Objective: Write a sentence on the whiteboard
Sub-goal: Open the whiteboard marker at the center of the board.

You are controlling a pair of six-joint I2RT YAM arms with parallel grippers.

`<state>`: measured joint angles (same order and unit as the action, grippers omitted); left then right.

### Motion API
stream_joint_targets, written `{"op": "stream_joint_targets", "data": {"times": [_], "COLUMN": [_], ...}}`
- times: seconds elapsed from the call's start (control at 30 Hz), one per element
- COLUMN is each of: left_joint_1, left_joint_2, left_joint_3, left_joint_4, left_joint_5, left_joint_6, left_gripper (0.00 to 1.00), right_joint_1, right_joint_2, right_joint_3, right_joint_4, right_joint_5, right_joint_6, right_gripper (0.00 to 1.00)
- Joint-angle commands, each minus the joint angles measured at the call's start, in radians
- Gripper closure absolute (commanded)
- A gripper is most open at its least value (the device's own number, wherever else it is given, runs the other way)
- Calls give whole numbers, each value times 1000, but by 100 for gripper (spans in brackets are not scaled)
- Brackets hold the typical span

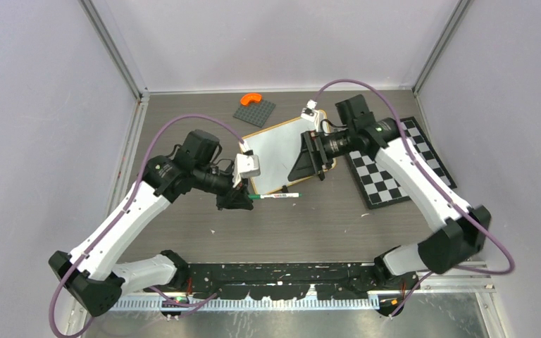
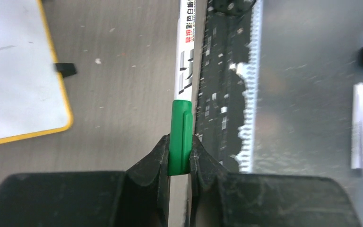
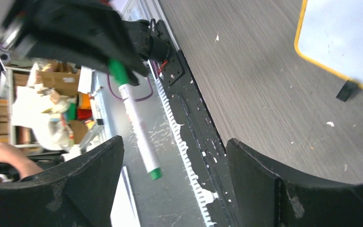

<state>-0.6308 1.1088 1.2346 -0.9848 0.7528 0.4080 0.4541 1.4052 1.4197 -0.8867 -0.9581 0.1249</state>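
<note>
Clamping the marker (image 1: 276, 196) by its green cap, the left gripper (image 1: 244, 198) is pointing the barrel rightward along the whiteboard's (image 1: 275, 148) lower edge, toward the spread-apart right gripper (image 1: 318, 163).

The clearest print in view is on the white barrel of the marker (image 2: 185, 56). In the left wrist view, just beyond the marker's green cap (image 2: 179, 137), large black strokes run along the barrel, too blurred and foreshortened to read as letters. Farther from the cap comes a row of red characters, seemingly Chinese, with a line of tiny black lettering beside them; neither can be made out. In the right wrist view the same barrel shows a faint reddish mark, illegible. From the top view the print is only a small reddish smudge with dark marks beside it. The whiteboard (image 2: 19, 71), left of the marker, bears one faint grey streak that forms no letter.
</note>
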Motion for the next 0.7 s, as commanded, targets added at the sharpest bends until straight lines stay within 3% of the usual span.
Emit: {"op": "stream_joint_targets", "data": {"times": [0.0, 0.1, 0.27, 0.37, 0.47, 0.67], "left_joint_1": [67, 104, 149, 152, 162, 187], "left_joint_2": [59, 82, 56, 51, 53, 51], "left_joint_3": [46, 46, -45, -68, -87, -122], "left_joint_4": [19, 94, 401, 457, 498, 668], "left_joint_5": [288, 395, 474, 478, 459, 445], "left_joint_6": [-173, -297, -591, -633, -681, -836], "left_gripper": [100, 100, 100, 100, 100, 100], "right_joint_1": [-1, 0, 0, 8, 45, 86], "right_joint_2": [-132, -178, -159, -134, -110, -82], "right_joint_3": [34, 9, -1, 5, 17, 8], "right_joint_4": [38, 91, 195, 255, 295, 400], "right_joint_5": [14, 14, -59, -63, -87, -124], "right_joint_6": [-38, -17, 86, 161, 215, 334], "right_gripper": [16, 16, 16, 16, 20, 39]}}
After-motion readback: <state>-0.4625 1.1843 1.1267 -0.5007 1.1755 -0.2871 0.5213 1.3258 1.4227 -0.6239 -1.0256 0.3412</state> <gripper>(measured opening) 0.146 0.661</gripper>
